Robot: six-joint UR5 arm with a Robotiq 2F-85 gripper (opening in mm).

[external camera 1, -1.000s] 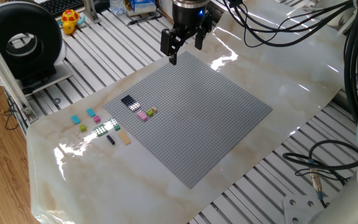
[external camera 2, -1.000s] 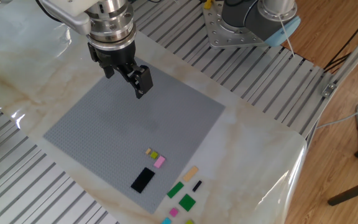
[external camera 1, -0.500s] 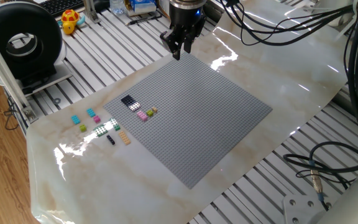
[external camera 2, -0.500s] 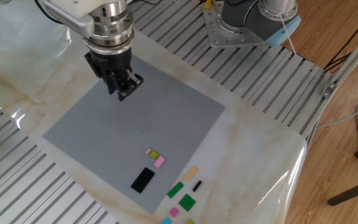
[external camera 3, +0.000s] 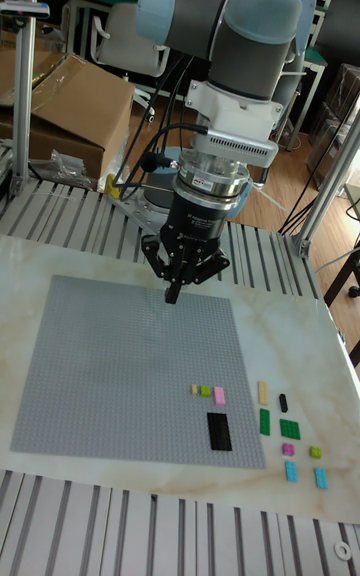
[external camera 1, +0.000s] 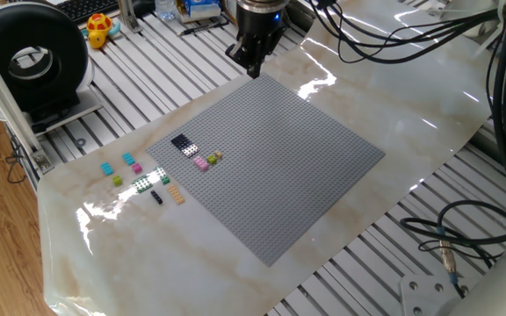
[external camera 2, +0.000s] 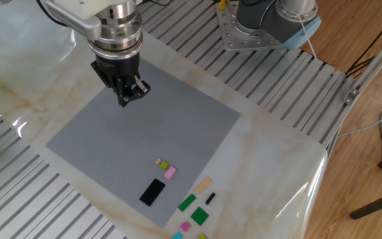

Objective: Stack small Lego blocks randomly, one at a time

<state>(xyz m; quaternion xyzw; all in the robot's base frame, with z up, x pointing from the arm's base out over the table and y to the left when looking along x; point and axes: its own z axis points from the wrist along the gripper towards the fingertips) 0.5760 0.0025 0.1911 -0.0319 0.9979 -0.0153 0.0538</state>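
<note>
The hand [external camera 2: 129, 97] points straight down over the middle of the grey baseplate [external camera 2: 144, 139], fingers closed together with nothing between them. On the baseplate near one edge sit four small Lego blocks: a black plate [external camera 2: 152, 192], a pink brick [external camera 2: 170, 172], a lime one [external camera 2: 165, 166] and a tan one [external camera 2: 158, 161]. Beside the baseplate on the marbled tabletop [external camera 2: 270, 159] lie more: a tan strip [external camera 2: 203, 185], a thin black piece [external camera 2: 210, 198], two green plates [external camera 2: 194, 209], two cyan bricks [external camera 1: 118, 164], and pink and lime bits
</note>
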